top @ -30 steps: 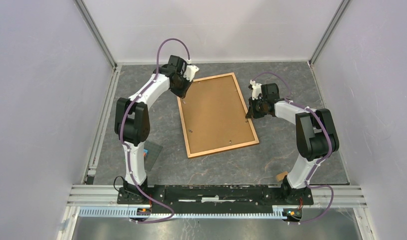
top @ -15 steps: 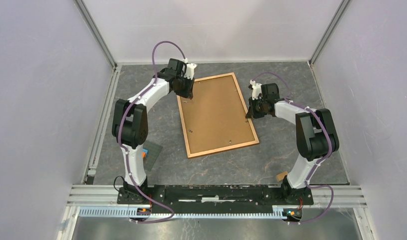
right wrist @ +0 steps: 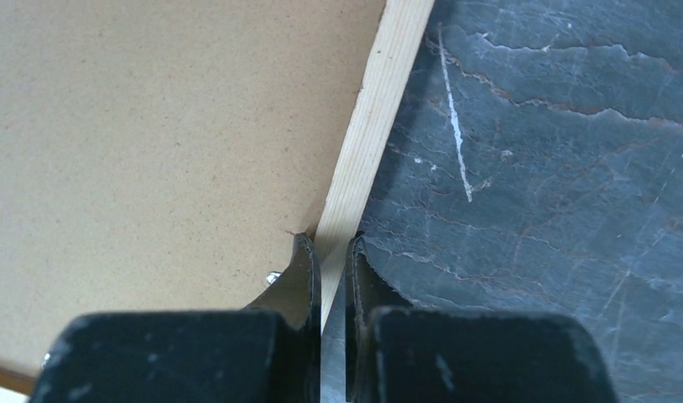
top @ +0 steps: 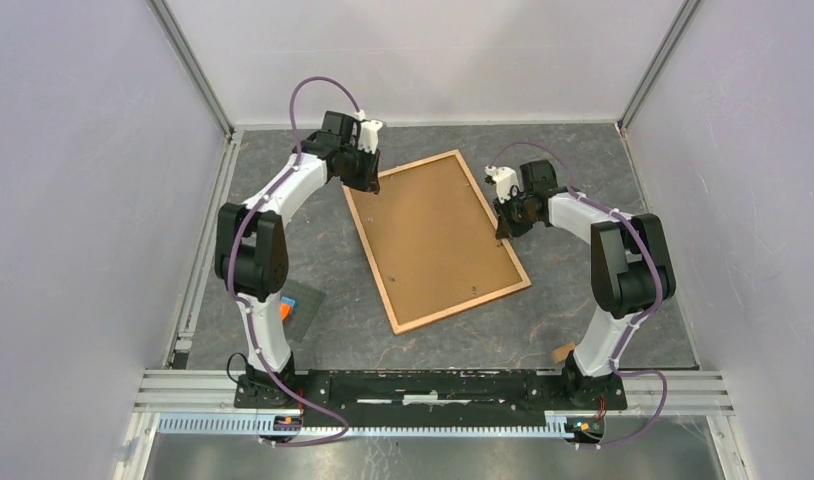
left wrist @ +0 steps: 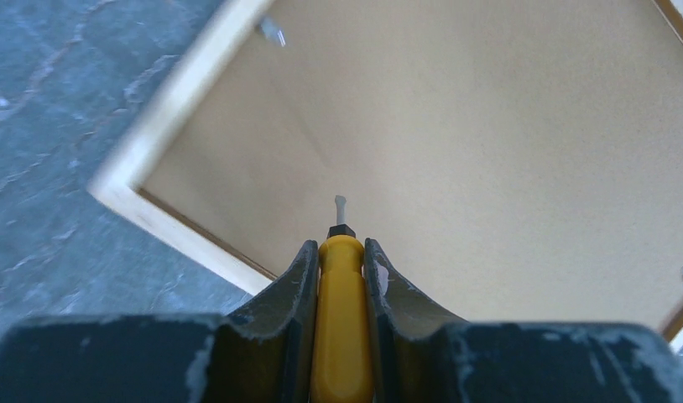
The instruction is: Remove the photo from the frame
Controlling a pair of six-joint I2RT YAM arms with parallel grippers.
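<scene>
Left gripper [left wrist: 341,252] clamps a yellow-handled screwdriver [left wrist: 341,327]; its tip points ahead over the brown back of the frame [left wrist: 174,109], just inside a corner. Right gripper [right wrist: 331,252] is nipped narrow on the frame's wooden border, with the back board to its left and the table [right wrist: 556,168] to its right. The frame lies back-up, so the photo is hidden. Only the wrist views show the metal clips [left wrist: 271,32] up close. Only the top view shows the grey plate [top: 301,305], near the left arm's base.

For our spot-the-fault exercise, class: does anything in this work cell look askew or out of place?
The frame lies back up, skewed to the edges of the table, one long side pinched by the right gripper. Nothing looks damaged or spilled.
</scene>
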